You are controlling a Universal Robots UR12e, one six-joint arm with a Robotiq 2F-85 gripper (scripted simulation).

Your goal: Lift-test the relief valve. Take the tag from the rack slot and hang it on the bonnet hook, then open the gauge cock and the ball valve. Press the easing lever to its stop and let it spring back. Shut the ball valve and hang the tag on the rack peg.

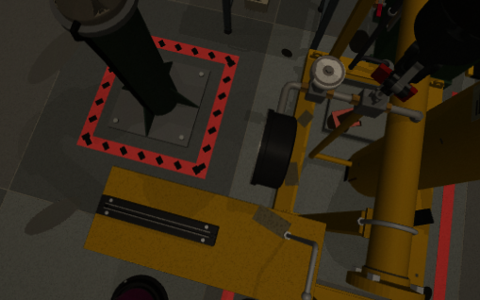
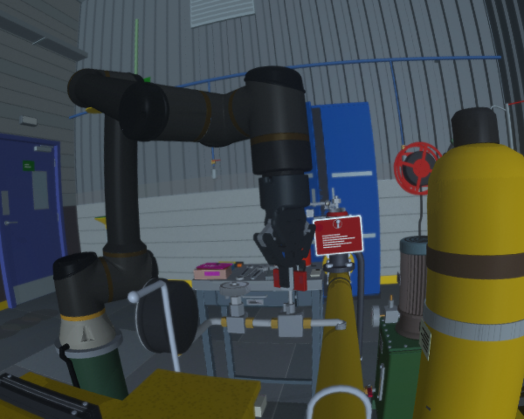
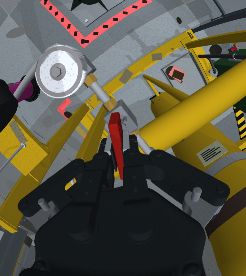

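The ball valve (image 3: 125,121) (image 2: 291,325) (image 1: 372,101) is a grey block on the thin brass-fitted pipe, and its red handle (image 3: 116,143) (image 2: 289,278) stands up from it. My gripper (image 3: 118,154) (image 2: 288,275) (image 1: 397,82) comes down from above with its fingers closed on this red handle. The gauge cock (image 3: 59,70) (image 2: 234,288) (image 1: 328,71), with a round knurled knob, sits on the same pipe to the left. The red tag (image 2: 338,235) hangs on the bonnet hook above the yellow pipe, just right of my gripper.
The big yellow tank (image 2: 481,270) fills the right side. A yellow pipe (image 3: 198,108) (image 1: 397,179) runs close beside the valve. A black round gauge (image 2: 167,315) (image 1: 274,148) stands left of the cock. A grey table (image 2: 258,275) stands behind the pipe.
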